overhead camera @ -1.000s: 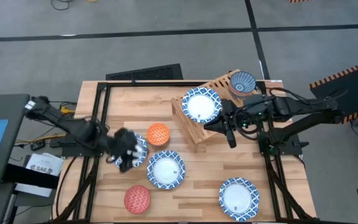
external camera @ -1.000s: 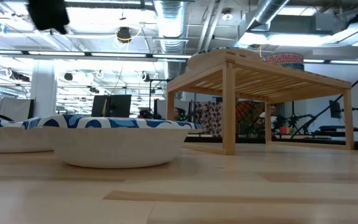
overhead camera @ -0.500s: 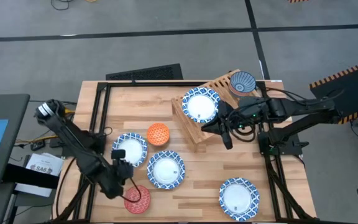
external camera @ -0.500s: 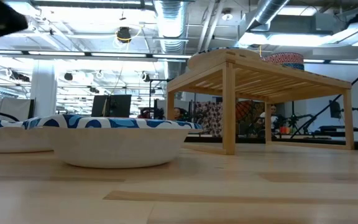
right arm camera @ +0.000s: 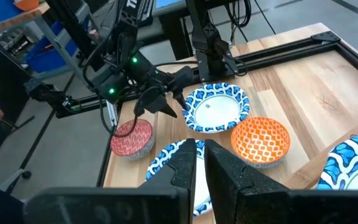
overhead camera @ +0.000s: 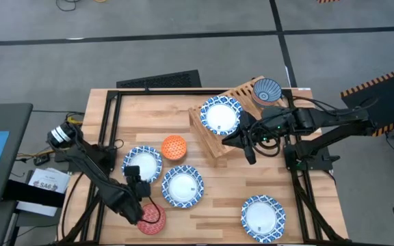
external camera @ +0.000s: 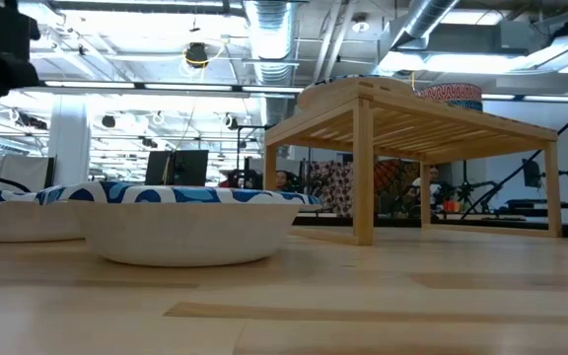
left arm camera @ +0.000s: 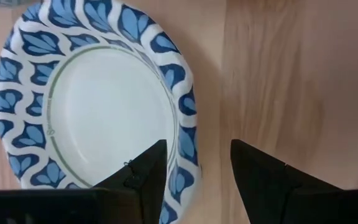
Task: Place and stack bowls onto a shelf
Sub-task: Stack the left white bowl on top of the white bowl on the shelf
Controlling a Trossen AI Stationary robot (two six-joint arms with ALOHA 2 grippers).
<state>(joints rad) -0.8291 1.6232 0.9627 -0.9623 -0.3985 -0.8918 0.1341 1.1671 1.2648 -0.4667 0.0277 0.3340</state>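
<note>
The left tool has swung down from the surface's 9 o'clock edge, fingers partly open astride a blue-rimmed bowl's rim. Right tool, nearly closed, waits beside the shelf.

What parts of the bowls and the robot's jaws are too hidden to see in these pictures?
- Red patterned bowl, high view: the left gripper covers part of its rim.
- Wide blue-and-white rimmed bowl, left wrist view: cut off by the picture edges and the gripper's dark fingers.
- Right gripper, high view: too small and dark to tell its jaws.
- Bowls on the light wooden slatted shelf, low view: mostly hidden behind its top.
</note>
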